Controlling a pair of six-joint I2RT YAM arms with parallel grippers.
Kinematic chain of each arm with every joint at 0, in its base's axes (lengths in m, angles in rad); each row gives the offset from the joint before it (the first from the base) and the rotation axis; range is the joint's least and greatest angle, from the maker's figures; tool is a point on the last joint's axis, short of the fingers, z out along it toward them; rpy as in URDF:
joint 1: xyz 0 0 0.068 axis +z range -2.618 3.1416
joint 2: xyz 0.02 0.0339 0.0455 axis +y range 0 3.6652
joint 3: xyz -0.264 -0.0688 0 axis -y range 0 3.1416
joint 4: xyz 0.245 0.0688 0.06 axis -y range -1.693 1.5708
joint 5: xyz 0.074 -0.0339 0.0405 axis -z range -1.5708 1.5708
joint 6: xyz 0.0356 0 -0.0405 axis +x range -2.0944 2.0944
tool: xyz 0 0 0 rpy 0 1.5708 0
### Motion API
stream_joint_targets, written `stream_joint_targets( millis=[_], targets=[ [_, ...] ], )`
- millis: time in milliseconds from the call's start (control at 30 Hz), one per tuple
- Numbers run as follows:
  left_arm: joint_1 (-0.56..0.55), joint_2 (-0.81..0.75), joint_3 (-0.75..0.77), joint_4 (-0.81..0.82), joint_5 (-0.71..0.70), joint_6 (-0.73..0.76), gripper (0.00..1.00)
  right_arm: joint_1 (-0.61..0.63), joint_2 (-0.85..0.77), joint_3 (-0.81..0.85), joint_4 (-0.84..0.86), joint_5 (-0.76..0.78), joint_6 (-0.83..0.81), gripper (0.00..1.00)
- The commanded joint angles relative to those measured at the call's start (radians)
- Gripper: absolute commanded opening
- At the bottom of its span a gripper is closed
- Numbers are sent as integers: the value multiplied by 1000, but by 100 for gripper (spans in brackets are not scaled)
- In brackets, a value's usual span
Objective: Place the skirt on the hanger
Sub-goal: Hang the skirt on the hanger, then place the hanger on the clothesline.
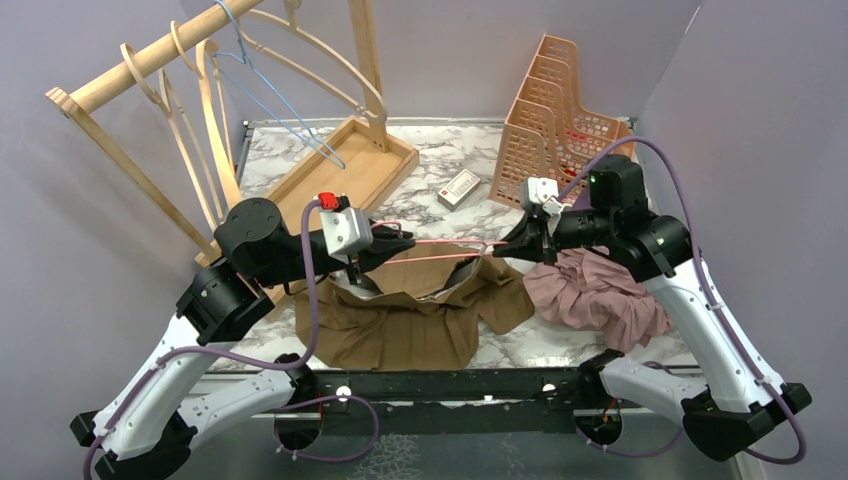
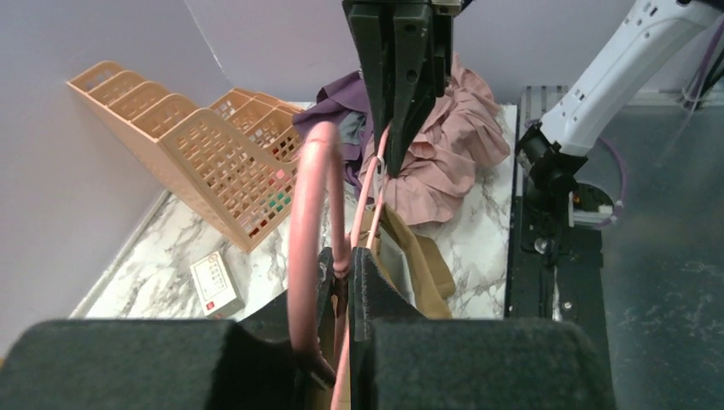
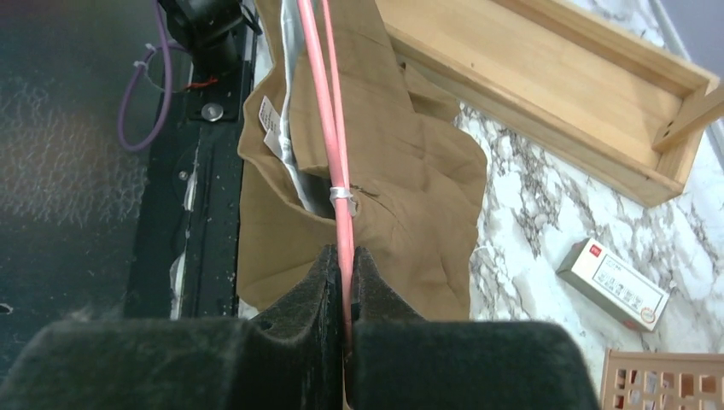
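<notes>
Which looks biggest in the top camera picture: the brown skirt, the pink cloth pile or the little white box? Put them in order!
1. brown skirt
2. pink cloth pile
3. little white box, which lies farther back but is clearly the smallest.

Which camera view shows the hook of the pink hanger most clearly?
The left wrist view: the hook curves up large and close, on the camera's side of the left gripper's fingertips. The top view shows it only as a tiny loop beside that gripper. The right wrist view shows the hanger's straight bars, not the hook.

Left arm [image 1: 215,300] and right arm [image 1: 690,290] inward, wrists perhaps level, left fingers [image 2: 380,295] and right fingers [image 3: 380,286] pinched.
</notes>
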Motion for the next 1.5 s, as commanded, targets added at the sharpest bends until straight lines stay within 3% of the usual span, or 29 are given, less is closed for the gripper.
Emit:
stream_joint_targets(
  millis=[0, 67, 167, 367, 600, 833, 1000, 1233, 1467],
  targets=[
    [-12, -40, -3, 101, -102, -52, 23, -2, -38, -41, 191, -18, 122, 1],
    [-11, -59, -23, 135, -192, -76, 43, -2, -76, -91, 287, 8, 197, 1],
    [-12, -88, -52, 173, -344, -92, 54, -2, -152, -184, 417, 78, 277, 1],
    [-12, -139, -92, 242, -576, -75, 60, -2, -242, -283, 517, 268, 399, 1],
    [-12, -232, -164, 451, -842, -60, 63, -2, -259, -311, 568, 481, 564, 1],
    [-12, -279, -206, 566, -791, -33, 63, -2, -205, -291, 647, 642, 630, 1],
    [-12, -266, -202, 582, -758, -13, 63, -2, -79, -196, 748, 733, 628, 1],
    [-12, -237, -180, 561, -732, 5, 62, -3, 155, 15, 886, 732, 603, 1],
    [-12, -248, -179, 543, -742, 17, 63, -2, 345, 195, 1048, 627, 631, 1]
  ],
)
